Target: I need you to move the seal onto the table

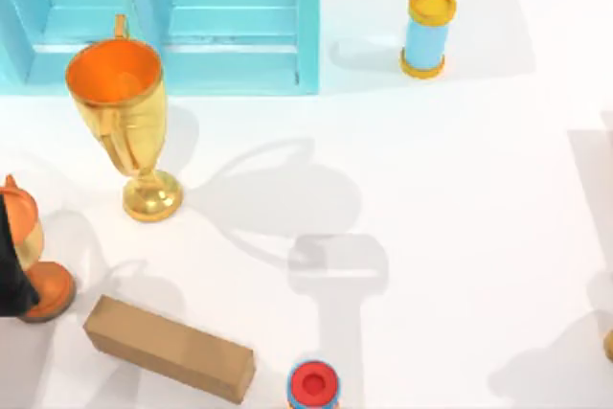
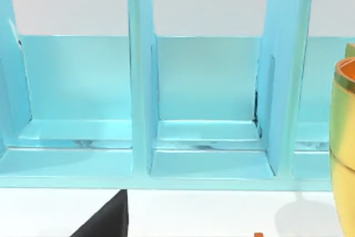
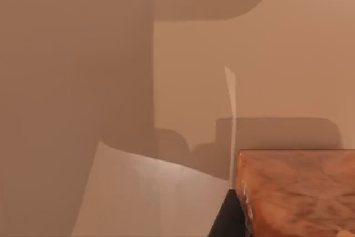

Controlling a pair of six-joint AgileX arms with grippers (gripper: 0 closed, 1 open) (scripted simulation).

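Observation:
A small trophy, glossy orange and gold with a round base, stands upright at the far left edge of the white table (image 1: 431,198) in the top view. A dark part of my left gripper (image 1: 8,270) overlaps its left side; I cannot tell whether it holds the trophy or whether the trophy's base touches the table. In the left wrist view a dark gripper part (image 2: 105,221) shows in front of the light-blue cabinet (image 2: 205,104). A small orange tip (image 2: 258,235) shows at that picture's edge. My right arm casts shadows at the table's right side.
The golden trophy (image 1: 124,122) stands just right of the small trophy, in front of the light-blue cabinet (image 1: 230,16). A brown box (image 1: 168,347) lies near the front left. A red-topped blue cylinder (image 1: 313,385) stands at the front edge, a yellow-ended blue cylinder (image 1: 428,31) at the back right.

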